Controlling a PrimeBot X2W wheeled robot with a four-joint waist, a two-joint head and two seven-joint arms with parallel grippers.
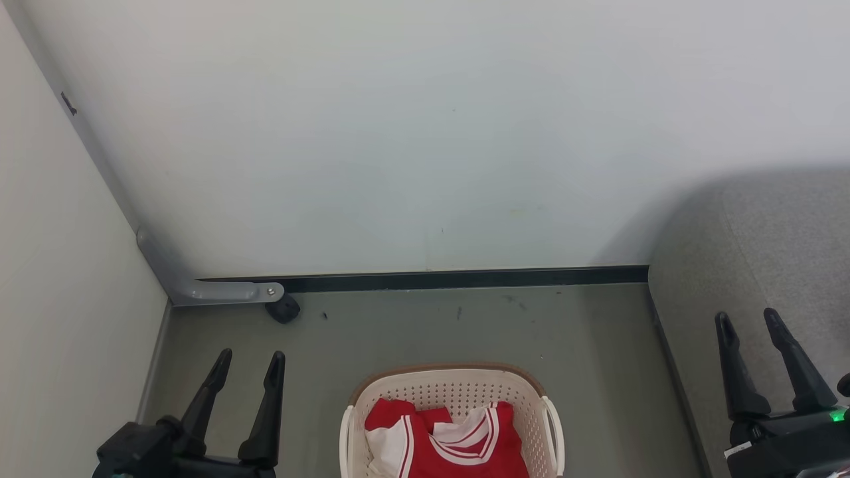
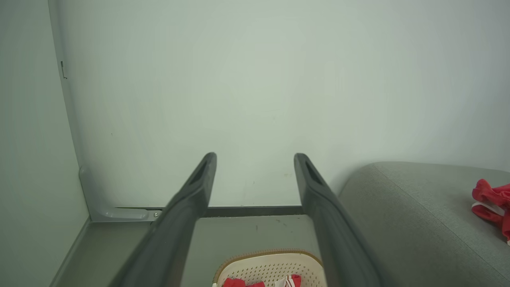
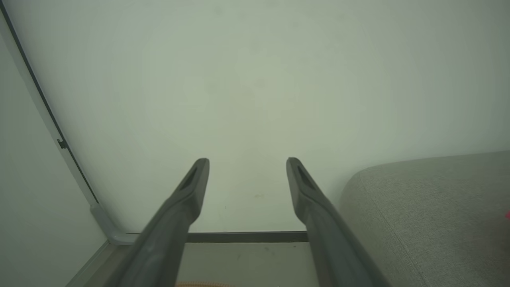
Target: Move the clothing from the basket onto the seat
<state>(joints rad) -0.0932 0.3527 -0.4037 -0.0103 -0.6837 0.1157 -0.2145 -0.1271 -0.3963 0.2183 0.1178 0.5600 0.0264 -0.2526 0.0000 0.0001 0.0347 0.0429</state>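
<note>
You have the clothing lying in the basket, at the near middle of the head view, where the bottom edge cuts both off. It is a bright red, soft, crumpled heap with white striped trim. A white-lined neckline shows at its right half, and a white panel shows at its near left. The V of that trim opens toward the far wall, with its point turned to the near side. The heap is bunched up, so you cannot read a clear long axis from it. The basket is cream plastic with perforated walls, a brown rim along its far curve and white handles on its left and right sides. It stands on the grey-green floor, well apart from the dark baseboard. With its near part out of frame, you cannot tell how its long axis runs. The grey woven seat fills the right side, set apart from the basket by a strip of bare floor. In the left wrist view a second red garment with white trim lies on the seat's far right part. Your left gripper hovers at the near left with its fingers spread and nothing between them, pointing toward the far wall. Your right gripper is likewise spread and empty, over the seat's near part. A grey bracket sits in the far left corner.
</note>
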